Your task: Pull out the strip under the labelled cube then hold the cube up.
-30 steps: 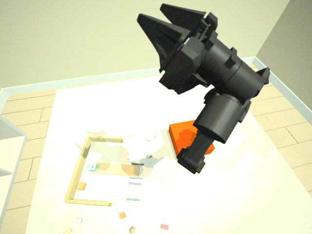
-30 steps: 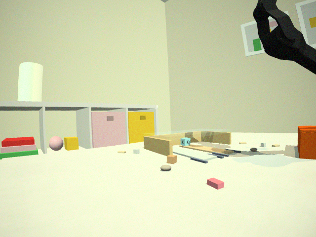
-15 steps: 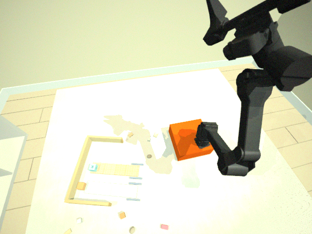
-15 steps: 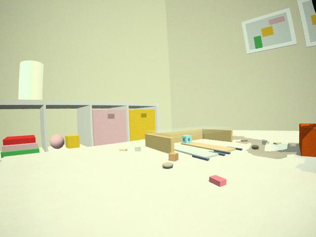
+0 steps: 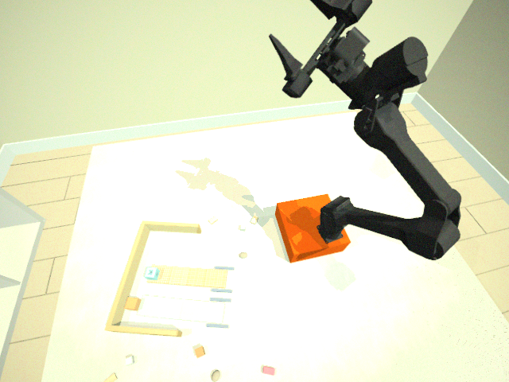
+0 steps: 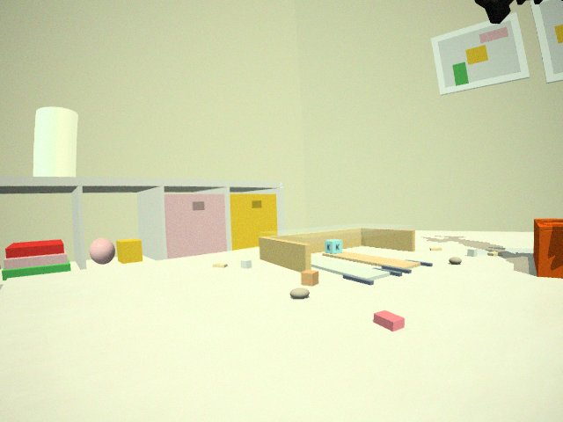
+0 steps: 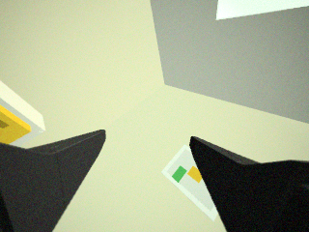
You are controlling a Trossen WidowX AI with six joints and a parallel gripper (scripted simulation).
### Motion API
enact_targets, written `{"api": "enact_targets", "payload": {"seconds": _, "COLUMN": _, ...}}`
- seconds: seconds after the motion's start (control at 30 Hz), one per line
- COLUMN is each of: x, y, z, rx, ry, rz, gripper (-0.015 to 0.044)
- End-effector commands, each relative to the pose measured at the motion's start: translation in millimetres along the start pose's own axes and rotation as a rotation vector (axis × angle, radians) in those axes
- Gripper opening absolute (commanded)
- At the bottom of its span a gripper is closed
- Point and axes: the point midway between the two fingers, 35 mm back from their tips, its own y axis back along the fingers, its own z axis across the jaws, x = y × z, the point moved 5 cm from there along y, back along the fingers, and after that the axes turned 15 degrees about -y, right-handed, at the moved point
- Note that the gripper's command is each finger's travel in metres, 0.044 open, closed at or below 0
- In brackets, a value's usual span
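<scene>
The labelled cube [image 5: 151, 273] [image 6: 332, 246] is light blue, with a dark K on its sides. It sits at the far left end of the tan slatted strip [image 5: 192, 277] [image 6: 372, 259]. A pale strip [image 5: 183, 309] [image 6: 354, 267] lies beside it, with an orange cube [image 5: 132, 303] at its walled end; that cube is hidden in the exterior view. My gripper [image 5: 290, 17] [image 7: 149, 137] is open and empty, raised high and far from the strips, at the top of the top view. The wrist view shows only walls, a picture and a shelf corner past the fingers.
A three-sided wooden wall [image 5: 130, 271] [image 6: 284, 252] surrounds the cubes, open toward the arm. Short blue-grey bars [image 5: 216, 325] [image 6: 358, 279] flank the strips' near ends. The arm stands on an orange box [image 5: 306, 247] [image 6: 547, 254]. Outside lie a loose orange block [image 5: 199, 351], pink block [image 5: 268, 370] and stones [image 5: 215, 375].
</scene>
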Motion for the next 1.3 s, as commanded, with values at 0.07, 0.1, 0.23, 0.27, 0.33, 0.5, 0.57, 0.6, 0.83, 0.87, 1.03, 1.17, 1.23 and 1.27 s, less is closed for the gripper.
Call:
{"api": "enact_targets", "payload": {"seconds": 0.07, "x": 49.6, "y": -16.2, "z": 55.5, "rx": -0.141, "ry": -0.338, "rz": 0.128, "gripper": 0.04}}
{"api": "enact_targets", "payload": {"seconds": 0.1, "x": 56.7, "y": -17.3, "z": 66.1, "rx": -0.165, "ry": -0.384, "rz": 0.154, "gripper": 0.04}}
{"api": "enact_targets", "payload": {"seconds": 0.23, "x": 82.5, "y": -17.1, "z": 116.3, "rx": -0.275, "ry": -0.559, "rz": 0.277, "gripper": 0.04}}
{"api": "enact_targets", "payload": {"seconds": 0.27, "x": 87.9, "y": -15.5, "z": 130.2, "rx": -0.305, "ry": -0.598, "rz": 0.312, "gripper": 0.04}}
{"api": "enact_targets", "payload": {"seconds": 0.33, "x": 96.7, "y": -10.8, "z": 156.2, "rx": -0.361, "ry": -0.662, "rz": 0.379, "gripper": 0.04}}
{"api": "enact_targets", "payload": {"seconds": 0.5, "x": 112.0, "y": 11.9, "z": 221.5, "rx": -0.505, "ry": -0.787, "rz": 0.56, "gripper": 0.04}}
{"api": "enact_targets", "payload": {"seconds": 0.57, "x": 115.3, "y": 25.2, "z": 245.0, "rx": -0.56, "ry": -0.83, "rz": 0.636, "gripper": 0.04}}
{"api": "enact_targets", "payload": {"seconds": 0.6, "x": 116.5, "y": 31.4, "z": 254.7, "rx": -0.582, "ry": -0.845, "rz": 0.669, "gripper": 0.04}}
{"api": "enact_targets", "payload": {"seconds": 0.83, "x": 121.9, "y": 70.0, "z": 304.1, "rx": -0.707, "ry": -0.855, "rz": 0.838, "gripper": 0.04}}
{"api": "enact_targets", "payload": {"seconds": 0.87, "x": 123.0, "y": 81.1, "z": 315.3, "rx": -0.739, "ry": -0.844, "rz": 0.877, "gripper": 0.04}}
{"api": "enact_targets", "payload": {"seconds": 1.03, "x": 126.4, "y": 123.6, "z": 348.7, "rx": -0.846, "ry": -0.78, "rz": 1.007, "gripper": 0.04}}
{"api": "enact_targets", "payload": {"seconds": 1.17, "x": 126.4, "y": 123.6, "z": 348.7, "rx": -0.846, "ry": -0.78, "rz": 1.007, "gripper": 0.04}}
{"api": "enact_targets", "payload": {"seconds": 1.23, "x": 126.4, "y": 123.6, "z": 348.7, "rx": -0.846, "ry": -0.78, "rz": 1.007, "gripper": 0.04}}
{"api": "enact_targets", "payload": {"seconds": 1.27, "x": 126.4, "y": 123.6, "z": 348.7, "rx": -0.846, "ry": -0.78, "rz": 1.007, "gripper": 0.04}}
